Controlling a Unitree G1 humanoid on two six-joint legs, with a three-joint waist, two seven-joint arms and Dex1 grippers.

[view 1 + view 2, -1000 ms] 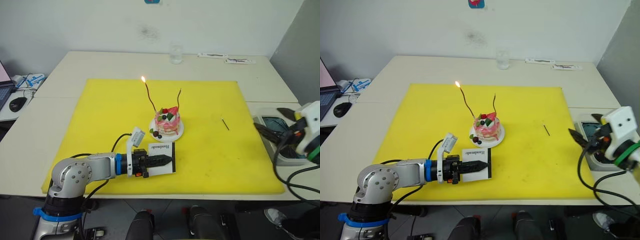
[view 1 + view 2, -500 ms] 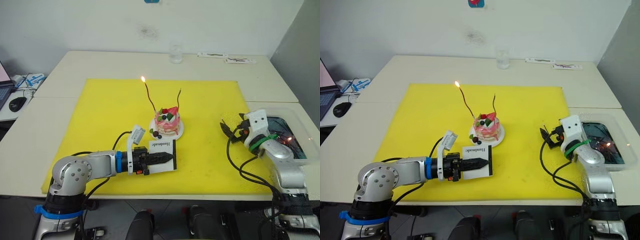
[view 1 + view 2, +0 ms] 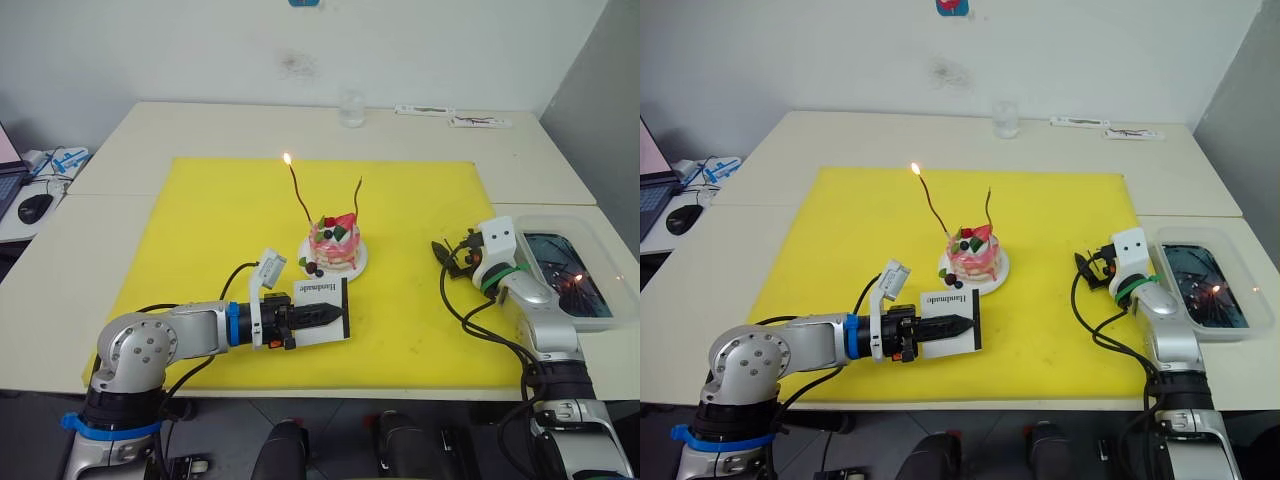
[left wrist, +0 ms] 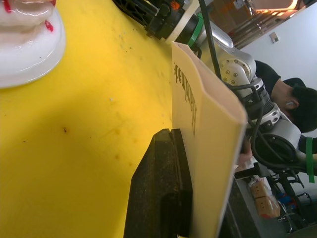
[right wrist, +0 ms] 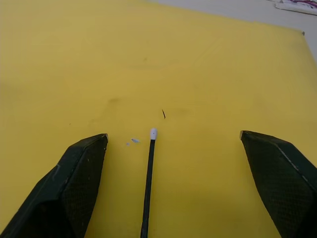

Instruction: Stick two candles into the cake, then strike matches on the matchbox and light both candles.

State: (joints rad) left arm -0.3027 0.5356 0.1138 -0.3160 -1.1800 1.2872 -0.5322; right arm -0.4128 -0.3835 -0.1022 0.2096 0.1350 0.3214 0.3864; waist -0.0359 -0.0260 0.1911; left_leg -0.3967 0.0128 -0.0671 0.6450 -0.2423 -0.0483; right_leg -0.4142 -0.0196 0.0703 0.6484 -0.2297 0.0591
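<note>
The cake sat on its small white plate near the middle of the yellow mat. Two wavy candles stood in it: the dark red candle leaned toward the robot's left with a flame at its tip, and the tan candle stood unlit just to the right of it.

Left gripper lay low over the mat in front of the cake, jaws clamped on the matchbox, its lettered end toward the cake and just short of the plate. In the left wrist view one black finger pressed flat against the box face.

Right gripper was on the right part of the mat, well apart from the cake, fingers spread wide and holding nothing. One match lay on the mat between the two fingertips, its pale head pointing away from the wrist; neither finger touched it. A small dark speck lay just beyond the match head.

A clear tray sat on the table right of the mat, beside the right arm. A glass stood at the far side of the table.
</note>
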